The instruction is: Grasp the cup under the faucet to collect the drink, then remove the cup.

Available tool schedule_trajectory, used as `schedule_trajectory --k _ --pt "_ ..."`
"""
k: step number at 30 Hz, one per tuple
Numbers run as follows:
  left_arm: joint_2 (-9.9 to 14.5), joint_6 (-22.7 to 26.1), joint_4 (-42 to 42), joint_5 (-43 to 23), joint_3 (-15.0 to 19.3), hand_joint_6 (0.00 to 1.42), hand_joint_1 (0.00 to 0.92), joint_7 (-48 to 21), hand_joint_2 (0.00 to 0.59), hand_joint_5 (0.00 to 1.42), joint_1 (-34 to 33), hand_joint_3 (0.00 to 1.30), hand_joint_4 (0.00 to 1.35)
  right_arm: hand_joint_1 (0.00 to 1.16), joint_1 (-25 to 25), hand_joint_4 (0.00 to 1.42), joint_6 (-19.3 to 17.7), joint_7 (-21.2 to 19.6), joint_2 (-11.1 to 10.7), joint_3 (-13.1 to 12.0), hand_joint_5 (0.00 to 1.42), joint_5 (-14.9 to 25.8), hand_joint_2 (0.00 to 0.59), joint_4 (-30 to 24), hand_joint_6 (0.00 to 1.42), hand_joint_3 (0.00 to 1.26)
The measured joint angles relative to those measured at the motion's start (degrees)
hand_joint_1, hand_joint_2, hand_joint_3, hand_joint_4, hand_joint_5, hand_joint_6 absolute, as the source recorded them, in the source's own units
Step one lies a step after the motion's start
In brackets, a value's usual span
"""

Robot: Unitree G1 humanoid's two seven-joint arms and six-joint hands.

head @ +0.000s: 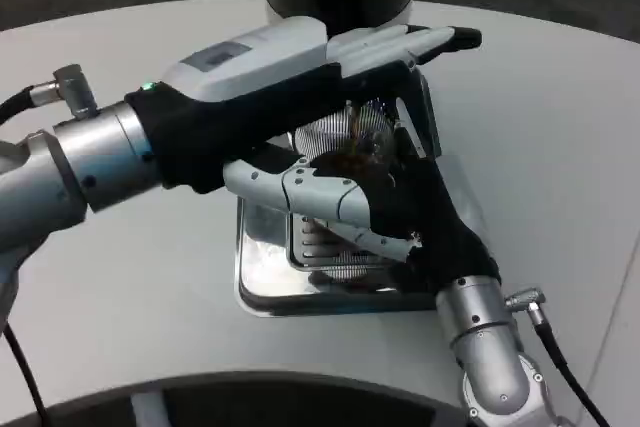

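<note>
Ribbed clear cup (362, 132) gripped by right robot hand (345, 202), over shiny steel drip tray (262, 282)

Even, soft overhead light falls on the table (560, 117). Glare marks the metal tray (262, 282). The picture is slightly soft, with faint shadows.

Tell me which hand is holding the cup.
The right hand, lower down, wraps the clear cup; the left hand reaches across above it.
</note>
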Motion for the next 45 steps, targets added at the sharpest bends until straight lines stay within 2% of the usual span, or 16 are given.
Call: schedule_trajectory --k 6,9,14,19,22,28,31,33,36,38,40,45 --pt "-0.25 0.37 -0.48 -1.25 1.82 0.00 0.000 1.46 0.112 0.00 2.09 0.00 0.00 0.76 -1.01 0.00 -0.44 -0.58 0.18 0.00 0.00 0.06 0.169 1.46 0.10 0.00" --pt "-2.30 0.34 -0.50 -4.58 5.23 0.00 0.000 4.30 0.124 0.00 4.67 0.00 0.00 0.76 -1.20 0.00 -0.74 -0.70 0.21 0.04 0.00 0.06 0.169 1.83 0.10 0.00" --pt "-4.38 -0.22 -1.09 -7.55 9.88 0.00 0.000 7.81 0.137 0.00 7.11 0.00 0.00 0.79 -1.75 0.00 -0.83 -1.12 0.45 0.12 0.00 0.07 0.177 2.75 0.15 0.00" --pt "-5.08 -0.21 -2.82 -10.37 14.10 0.00 0.000 10.44 0.140 0.00 10.75 0.00 0.00 0.87 -2.28 0.02 -1.57 -1.81 0.91 0.08 0.07 0.23 0.166 4.00 0.21 0.00" --pt "-5.08 0.47 -3.49 -11.52 15.03 0.00 0.000 10.53 0.145 0.00 13.11 0.00 0.00 0.89 -2.65 0.05 -1.99 -2.29 1.22 0.07 0.09 0.29 0.166 4.90 0.24 0.00" --pt "-4.98 2.76 -4.43 -12.85 17.32 0.00 0.000 10.58 0.150 0.00 16.42 0.00 0.00 0.94 -4.86 0.26 -3.78 -3.04 1.82 -0.15 0.28 1.48 0.175 8.47 0.46 0.17" --pt "-4.88 3.94 -5.08 -13.67 18.20 0.00 0.000 10.64 0.152 0.00 17.44 0.00 0.00 1.00 -5.46 0.43 -5.09 -4.13 2.53 -0.45 0.43 1.95 0.192 10.29 0.64 0.28" --pt "-4.81 4.61 -5.39 -13.73 18.84 0.00 0.000 10.64 0.152 0.00 17.81 0.00 0.00 1.05 -5.75 0.54 -5.67 -5.19 2.87 -0.73 0.58 2.12 0.200 10.96 0.82 0.38" --pt "-4.59 5.49 -6.22 -13.79 19.34 0.00 0.000 10.65 0.153 0.00 18.55 0.00 0.00 1.12 -5.82 0.63 -6.39 -8.68 3.91 -1.22 0.73 1.92 0.195 11.90 1.01 0.49" --pt "-4.44 5.93 -6.52 -13.83 19.59 0.00 0.000 10.65 0.153 0.00 19.35 0.00 0.00 1.15 -5.80 0.68 -6.98 -11.28 4.61 -1.33 0.81 1.45 0.159 12.06 1.11 0.54" --pt "-4.42 6.29 -6.75 -13.82 19.59 0.00 0.000 10.65 0.152 0.00 19.62 0.00 0.00 1.15 -5.52 0.72 -6.95 -13.51 5.27 -1.33 0.84 1.02 0.129 11.91 1.17 0.57" --pt "-4.21 7.09 -7.47 -13.82 19.67 0.00 0.000 10.65 0.152 0.00 19.79 0.00 0.00 1.16 -4.84 0.77 -6.60 -16.75 5.55 -1.32 0.89 -0.13 0.113 10.85 1.24 0.62"
